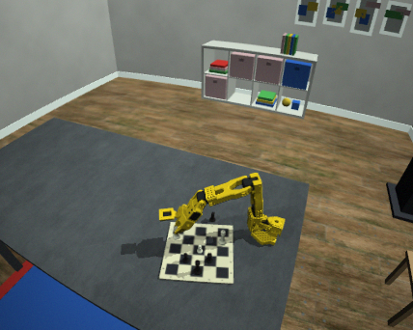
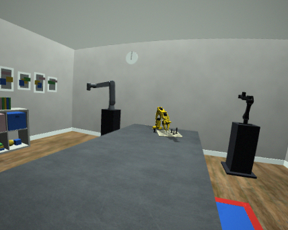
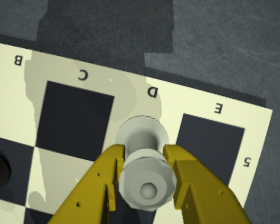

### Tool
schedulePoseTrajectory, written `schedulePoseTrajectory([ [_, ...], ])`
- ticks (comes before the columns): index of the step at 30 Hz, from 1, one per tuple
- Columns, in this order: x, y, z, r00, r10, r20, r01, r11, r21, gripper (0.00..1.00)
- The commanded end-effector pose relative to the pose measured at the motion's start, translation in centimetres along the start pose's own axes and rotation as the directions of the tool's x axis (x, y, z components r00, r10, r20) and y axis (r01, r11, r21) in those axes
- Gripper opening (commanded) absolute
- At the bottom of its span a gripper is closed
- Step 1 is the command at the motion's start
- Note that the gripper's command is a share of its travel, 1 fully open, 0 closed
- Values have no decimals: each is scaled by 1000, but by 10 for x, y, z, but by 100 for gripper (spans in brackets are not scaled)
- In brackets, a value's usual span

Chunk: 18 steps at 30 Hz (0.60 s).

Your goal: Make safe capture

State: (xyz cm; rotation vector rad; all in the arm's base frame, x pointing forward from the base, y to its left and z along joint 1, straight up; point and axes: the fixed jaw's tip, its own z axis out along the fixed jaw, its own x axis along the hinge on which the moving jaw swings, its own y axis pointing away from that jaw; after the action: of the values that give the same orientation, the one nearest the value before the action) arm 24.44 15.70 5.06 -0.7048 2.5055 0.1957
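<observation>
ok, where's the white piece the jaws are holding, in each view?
Top: white piece at the chessboard's far-left corner, under the yellow gripper.
Exterior: not resolvable; the board is too small and far away, beside the yellow arm.
Wrist: centre-bottom, clamped between the jaws, over the light square by the letter D.
Shared landmark: the chessboard with its lettered cream border.

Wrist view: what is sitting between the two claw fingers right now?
A white chess piece, clamped between the yellow fingers and standing over the light D5 square, as the wrist view shows.
</observation>
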Motion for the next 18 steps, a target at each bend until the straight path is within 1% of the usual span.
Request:
schedulePoseTrajectory([
  [1, -2, 3, -2, 1000, -14, 3, 14, 1000, -6, 0],
  [12, -1, 3, 0, 1000, -14, 3, 14, 1000, -6, 0],
  [18, 1, 3, 3, 1000, -14, 3, 14, 1000, -6, 0],
])
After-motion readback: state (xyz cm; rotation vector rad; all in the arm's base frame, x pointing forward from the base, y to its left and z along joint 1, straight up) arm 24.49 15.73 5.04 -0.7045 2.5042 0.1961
